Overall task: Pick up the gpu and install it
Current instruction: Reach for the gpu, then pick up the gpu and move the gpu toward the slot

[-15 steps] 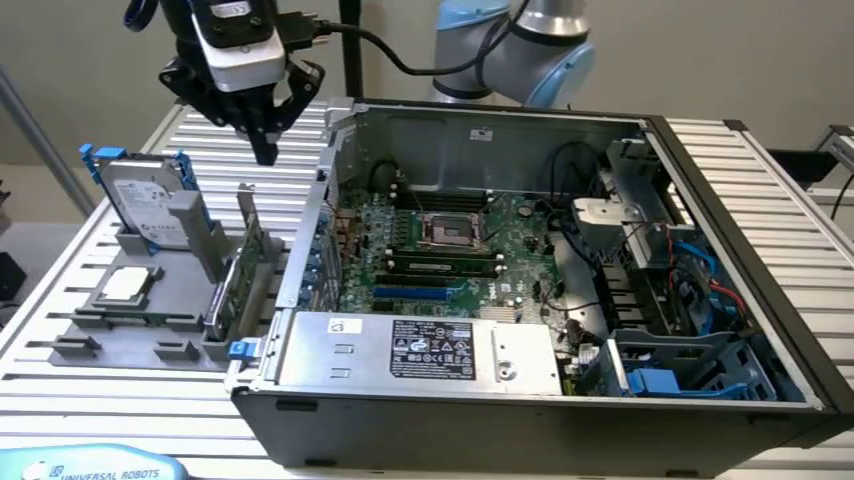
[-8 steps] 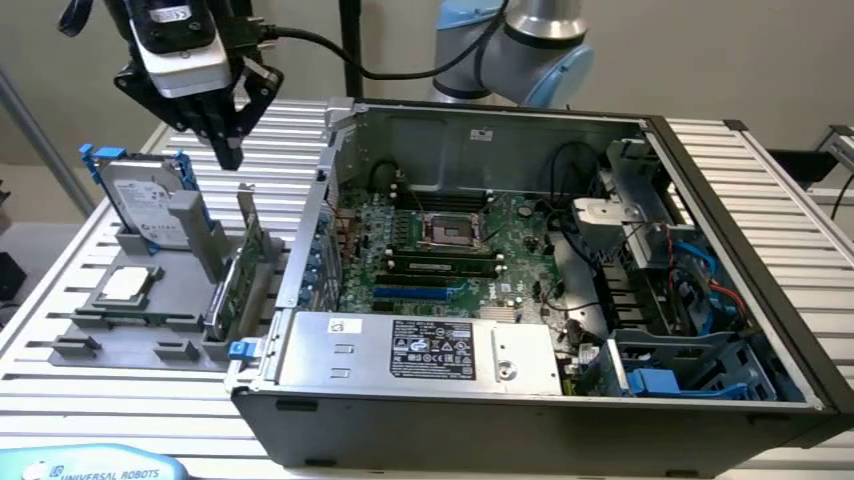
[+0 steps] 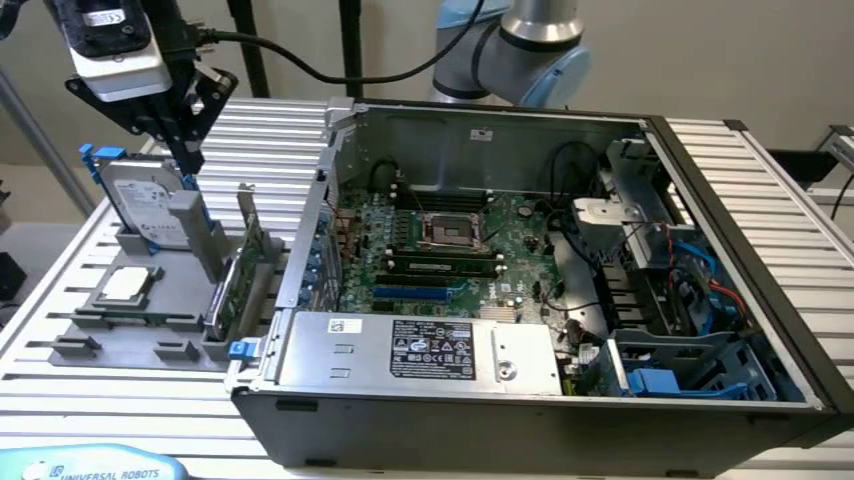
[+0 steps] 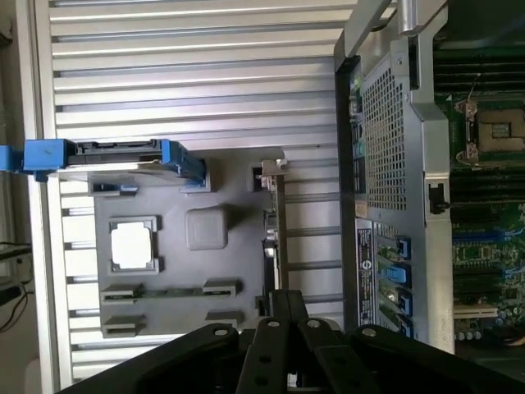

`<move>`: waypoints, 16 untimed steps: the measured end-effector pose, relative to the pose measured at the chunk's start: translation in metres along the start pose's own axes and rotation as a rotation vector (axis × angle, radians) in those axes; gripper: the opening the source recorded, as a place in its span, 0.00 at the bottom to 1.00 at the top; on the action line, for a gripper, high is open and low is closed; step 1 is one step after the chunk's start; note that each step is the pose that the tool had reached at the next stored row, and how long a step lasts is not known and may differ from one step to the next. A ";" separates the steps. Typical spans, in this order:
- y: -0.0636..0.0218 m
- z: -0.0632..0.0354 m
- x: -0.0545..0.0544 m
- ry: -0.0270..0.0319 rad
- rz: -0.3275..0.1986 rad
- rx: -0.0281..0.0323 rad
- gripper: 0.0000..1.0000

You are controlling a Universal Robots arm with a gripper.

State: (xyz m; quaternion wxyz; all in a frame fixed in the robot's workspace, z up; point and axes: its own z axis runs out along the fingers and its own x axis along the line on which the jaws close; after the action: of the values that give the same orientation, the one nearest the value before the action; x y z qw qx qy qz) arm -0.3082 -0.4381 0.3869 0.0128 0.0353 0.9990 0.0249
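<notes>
Foremost, in the exterior view, a pale blue pendant marked Universal Robots, at the near edge of the slatted metal table. Next, an open computer case lying on its side: silver power supply along the near wall, green motherboard beyond it with an empty processor socket, blue drive cage toward the exterior view's right. Just beside the case, on the exterior view's left, a grey fixture tray holding four items: a square silver CPU chip lying flat; a thin green memory stick between clips at the near side; the gpu, standing on its long edge in a slot at the side nearest the case, metal bracket uppermost, not yet installed; and a silver hard drive with blue rails, propped upright at the far end. Above the tray, over the hard drive's end, the gripper, fingers pressed together, gripping nothing, clear of the gpu. Farthest, the arm's grey-and-blue joint behind the case.
</notes>
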 end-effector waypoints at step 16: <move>-0.0002 0.0000 0.003 0.0001 0.000 0.0000 0.12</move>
State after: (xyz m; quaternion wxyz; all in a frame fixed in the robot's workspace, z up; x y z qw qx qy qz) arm -0.3110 -0.4381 0.3868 0.0128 0.0353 0.9990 0.0249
